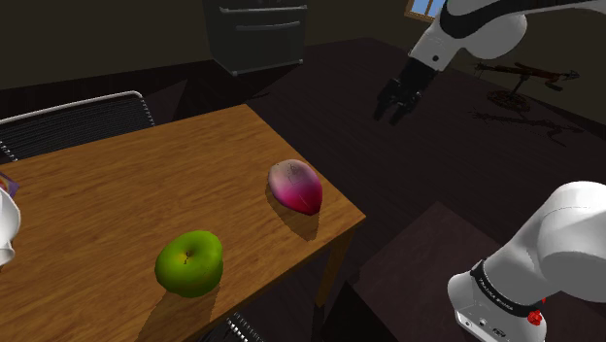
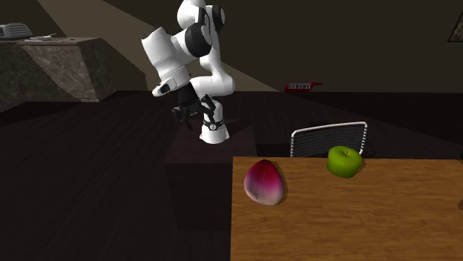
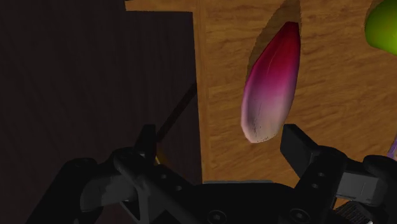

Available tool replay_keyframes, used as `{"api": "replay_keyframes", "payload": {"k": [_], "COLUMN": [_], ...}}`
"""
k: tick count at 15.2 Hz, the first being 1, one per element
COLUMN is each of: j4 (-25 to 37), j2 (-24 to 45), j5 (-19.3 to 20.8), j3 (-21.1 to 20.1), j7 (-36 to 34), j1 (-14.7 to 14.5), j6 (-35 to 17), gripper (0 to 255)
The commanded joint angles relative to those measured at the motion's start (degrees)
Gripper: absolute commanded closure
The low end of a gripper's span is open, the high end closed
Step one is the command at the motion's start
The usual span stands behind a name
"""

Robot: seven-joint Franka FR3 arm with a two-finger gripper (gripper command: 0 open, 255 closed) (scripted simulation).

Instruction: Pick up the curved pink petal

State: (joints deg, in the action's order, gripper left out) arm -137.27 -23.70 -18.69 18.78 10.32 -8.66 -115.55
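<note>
The curved pink petal lies on the wooden table close to its corner on the shoulder view's right; it is deep magenta fading to a pale whitish end. My gripper hangs in the air off the table, above the dark floor, up and to the right of the petal in that view. The fingers stand open with nothing between them. In the wrist view the petal lies ahead of the gripper, nearer one black finger, just inside the table's edge. The second exterior view shows the petal and the gripper.
A green apple sits on the table a short way from the petal. A wire-backed chair stands at the far side, and a white object shows at the left edge. The dark stand is beside the table's corner.
</note>
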Motion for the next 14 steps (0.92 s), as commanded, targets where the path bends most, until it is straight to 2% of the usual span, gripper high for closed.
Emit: {"api": "replay_keyframes", "payload": {"k": [1,4,8,14], "j4": [0.75,2.57,6.43,14.33], "j2": [4.39,11.34,21.36,36.28], "j5": [-5.16,-13.74,-25.94,-41.95], "j3": [2.43,5.05,6.84,4.90], "j7": [4.71,11.86,21.46,32.44], "j1": [-2.02,-4.92,-7.39,-7.17], "j6": [-1.50,-2.21,-0.17,7.01], "gripper": [0,0,0,0]}}
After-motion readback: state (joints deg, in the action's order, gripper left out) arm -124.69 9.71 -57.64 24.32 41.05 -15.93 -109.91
